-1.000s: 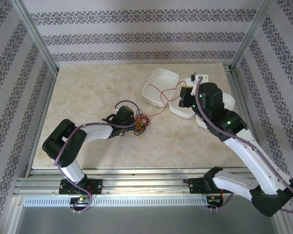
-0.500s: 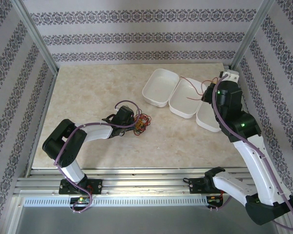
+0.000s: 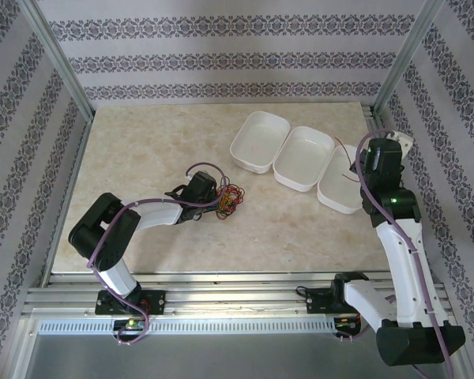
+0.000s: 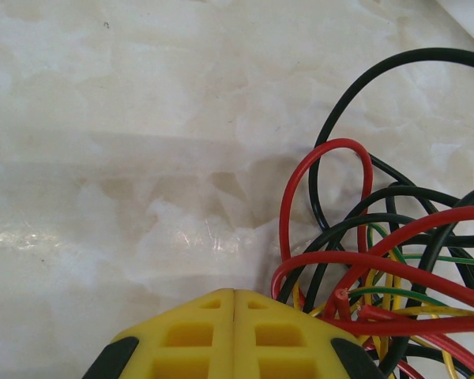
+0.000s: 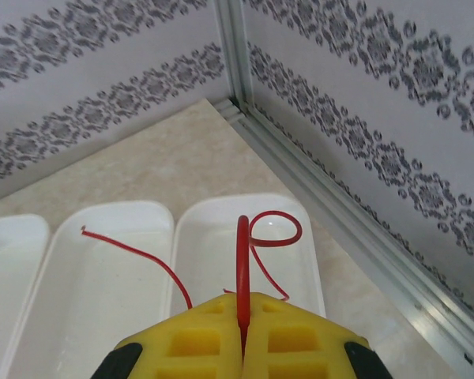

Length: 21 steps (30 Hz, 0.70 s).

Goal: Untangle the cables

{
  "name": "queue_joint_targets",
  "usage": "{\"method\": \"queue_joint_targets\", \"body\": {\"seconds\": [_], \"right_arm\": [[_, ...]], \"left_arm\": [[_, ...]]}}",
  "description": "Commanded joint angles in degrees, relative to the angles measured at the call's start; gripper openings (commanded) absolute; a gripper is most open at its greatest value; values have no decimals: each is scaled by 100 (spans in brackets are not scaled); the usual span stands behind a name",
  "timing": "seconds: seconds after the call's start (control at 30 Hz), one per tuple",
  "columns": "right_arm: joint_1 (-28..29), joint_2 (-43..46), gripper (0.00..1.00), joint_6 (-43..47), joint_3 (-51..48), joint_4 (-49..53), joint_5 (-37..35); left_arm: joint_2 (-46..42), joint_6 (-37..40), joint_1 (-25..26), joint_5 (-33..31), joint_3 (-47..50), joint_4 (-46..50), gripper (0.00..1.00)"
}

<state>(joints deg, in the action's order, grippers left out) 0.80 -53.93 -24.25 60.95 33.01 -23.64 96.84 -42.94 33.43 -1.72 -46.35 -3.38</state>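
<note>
Now the left pincer (image 4: pixel 234 296) lies low over the desk (image 3: pixel 158 150), near its middle, and its two yellow fingers are pressed together along one seam. Just beside its right finger is the tangle of cables (image 3: pixel 231 198). In the left wrist view this is a loose bundle of red, black, yellow and green wires that cross over each other many times. Some of the red and yellow wires touch the finger's edge. I cannot tell if any wire is caught between the fingers.

The right pincer (image 5: pixel 242 298) is well apart from the tangle, above the far right side of the desk, and it is closed on a red cable (image 5: pixel 242 260). This cable comes up from between the yellow fingers and makes a small loop above the right tray (image 5: pixel 209 253). Its thin free end reaches out above the middle tray (image 5: pixel 103 276).

Three white trays stand side by side in a slanted row, touching each other. The left tray (image 3: pixel 260 142) is the one nearest to the tangle, but it does not touch it.
</note>
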Motion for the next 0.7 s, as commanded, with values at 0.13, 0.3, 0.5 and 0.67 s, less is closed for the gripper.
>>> {"method": "queue_joint_targets", "body": {"seconds": [0.13, 0.3, 0.5, 0.67], "right_arm": [[-307, -349, 0, -477, -377, -110, -264], [-472, -473, 0, -504, -624, -152, -585], [-480, -817, 0, -278, -773, -258, -376], [-484, -1364, 0, 51, -648, -191, -115]], "left_arm": [[98, -4, 58, 49, -80, 144, 0], [99, 5, 58, 34, -59, 152, 0], [127, 3, 58, 27, -72, 111, 0], [151, -8, 58, 32, -53, 100, 0]]}}
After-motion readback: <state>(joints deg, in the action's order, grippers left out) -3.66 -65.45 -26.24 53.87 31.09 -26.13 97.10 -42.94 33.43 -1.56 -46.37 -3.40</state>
